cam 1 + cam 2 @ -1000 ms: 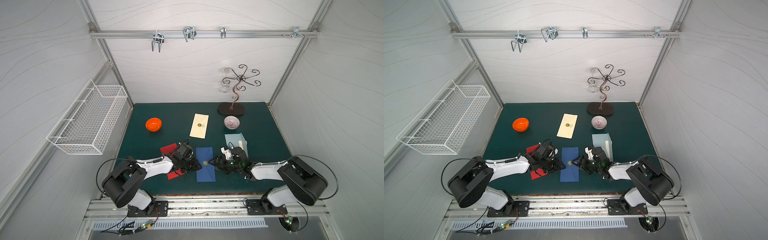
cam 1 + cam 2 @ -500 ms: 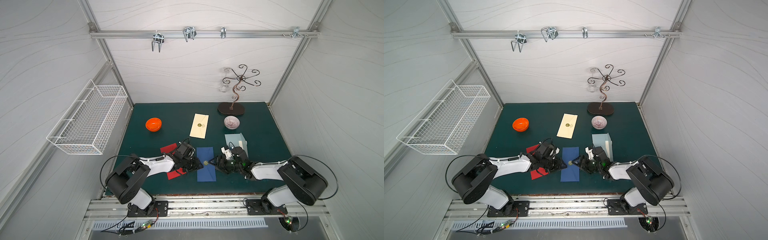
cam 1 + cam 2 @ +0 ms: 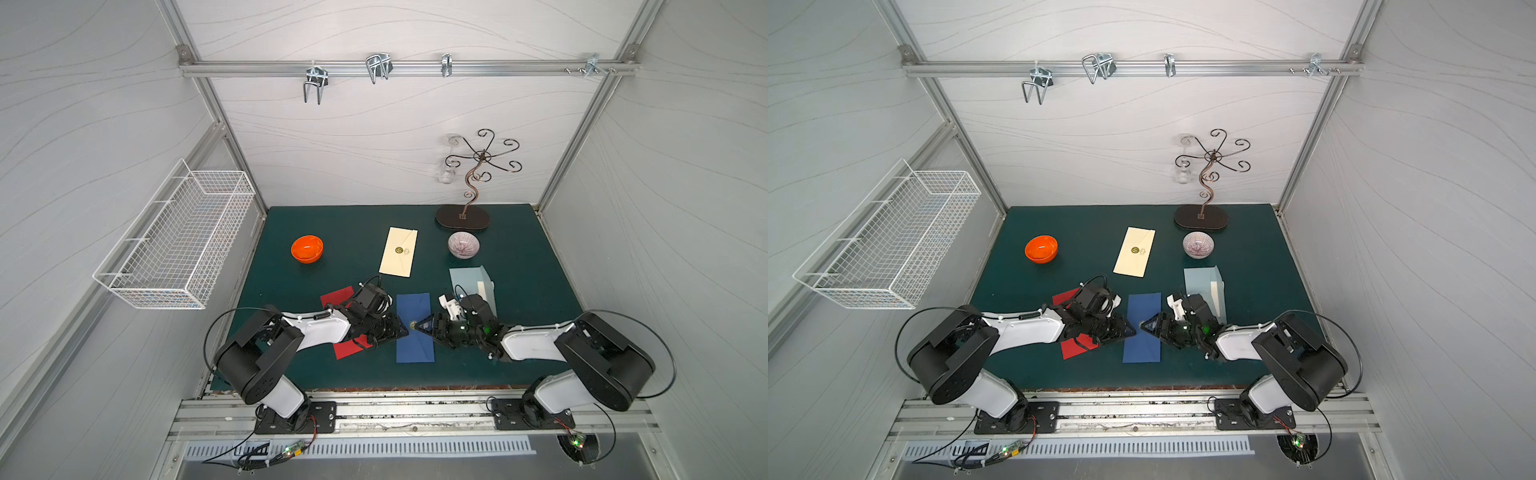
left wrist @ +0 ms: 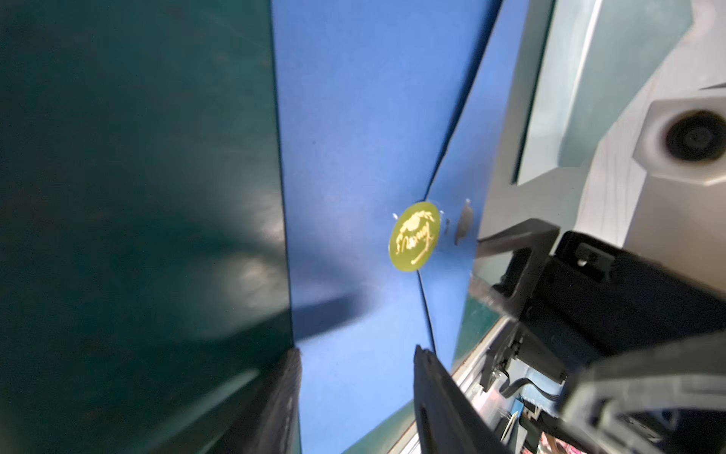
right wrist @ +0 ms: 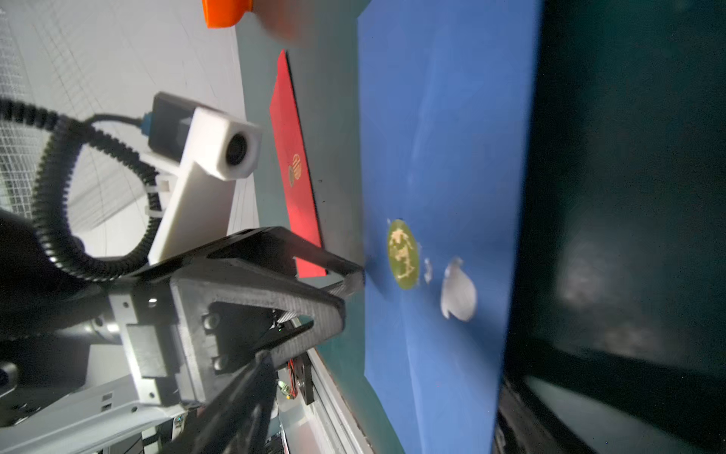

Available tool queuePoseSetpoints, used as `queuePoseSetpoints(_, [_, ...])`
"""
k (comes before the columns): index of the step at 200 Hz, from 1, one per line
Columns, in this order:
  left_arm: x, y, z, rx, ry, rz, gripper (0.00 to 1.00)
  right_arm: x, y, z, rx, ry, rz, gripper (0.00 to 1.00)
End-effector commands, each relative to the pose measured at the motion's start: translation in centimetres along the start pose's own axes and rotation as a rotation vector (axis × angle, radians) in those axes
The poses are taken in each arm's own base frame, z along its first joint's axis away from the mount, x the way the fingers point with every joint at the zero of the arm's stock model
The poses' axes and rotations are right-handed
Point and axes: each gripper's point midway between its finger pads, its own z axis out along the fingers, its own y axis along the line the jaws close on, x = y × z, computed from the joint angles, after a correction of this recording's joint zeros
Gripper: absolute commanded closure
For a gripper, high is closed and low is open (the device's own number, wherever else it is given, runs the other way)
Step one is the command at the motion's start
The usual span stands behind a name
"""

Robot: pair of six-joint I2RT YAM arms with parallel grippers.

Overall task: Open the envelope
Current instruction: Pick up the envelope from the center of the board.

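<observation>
On the green mat (image 3: pixel 519 332), the blue envelope (image 3: pixel 415 347) lies flat near the front, flap shut, between the two arms. The left gripper (image 3: pixel 398 330), jaws part-spread and empty, sits at its edge, probably to pin it. The right gripper (image 3: pixel 424 326), jaws wide and empty, faces the gold sticker (image 4: pixel 413 236), probably to peel it. The red envelope (image 3: pixel 338 296) under the left arm blocks nothing.

Dk green surface (image 3: pixel 353 232) w/ blue envelope (image 3: pixel 413 307) bearing yellow-green seal (image 4: pixel 414 241) w/ gold script, plus red envelope (image 3: pixel 336 296), cream envelope (image 3: pixel 398 262), pale blue envelope (image 3: pixel 467 277), orange bowl (image 3: pixel 306 248), white bowl (image 3: pixel 463 244) w/ purple radial streaks & white wire basket (image 3: pixel 174 245).
</observation>
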Motion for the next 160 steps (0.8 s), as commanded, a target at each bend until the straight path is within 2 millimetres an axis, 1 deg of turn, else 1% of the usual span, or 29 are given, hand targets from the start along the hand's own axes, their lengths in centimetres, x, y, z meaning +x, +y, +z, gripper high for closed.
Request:
queuePoseSetpoints(1, [0.3, 0.1, 0.7, -0.004, 0.019, 0.000, 0.49, 0.0, 2.2, 0.1, -0.073, 0.010, -0.064, 0.22])
queuePoseSetpoints(39, [0.3, 0.2, 0.7, -0.001, 0.019, -0.001, 0.49, 0.0, 1.7, 0.1, -0.060, 0.001, -0.048, 0.23])
queuePoseSetpoints(62, [0.3, 0.2, 0.6, -0.004, 0.016, 0.000, 0.50, -0.1, 0.5, 0.0, -0.013, -0.016, -0.017, 0.28])
queuePoseSetpoints(116, [0.3, 0.3, 0.4, -0.011, 0.006, -0.001, 0.50, -0.4, -1.6, -1.0, 0.068, -0.059, 0.036, 0.36])
queuePoseSetpoints(121, [0.3, 0.3, 0.4, -0.011, 0.006, -0.003, 0.50, -0.5, -1.6, -1.1, 0.069, -0.061, 0.037, 0.37])
queuePoseSetpoints(135, [0.3, 0.3, 0.4, -0.011, 0.006, -0.003, 0.50, -0.4, -1.4, -1.1, 0.060, -0.058, 0.031, 0.43])
queuePoseSetpoints(153, [0.3, 0.3, 0.4, -0.010, 0.006, -0.001, 0.50, -0.3, -0.9, -1.0, 0.041, -0.046, 0.019, 0.44])
queuePoseSetpoints(160, [0.3, 0.3, 0.4, -0.010, 0.007, -0.002, 0.50, -0.3, -0.7, -1.0, 0.033, -0.043, 0.014, 0.46])
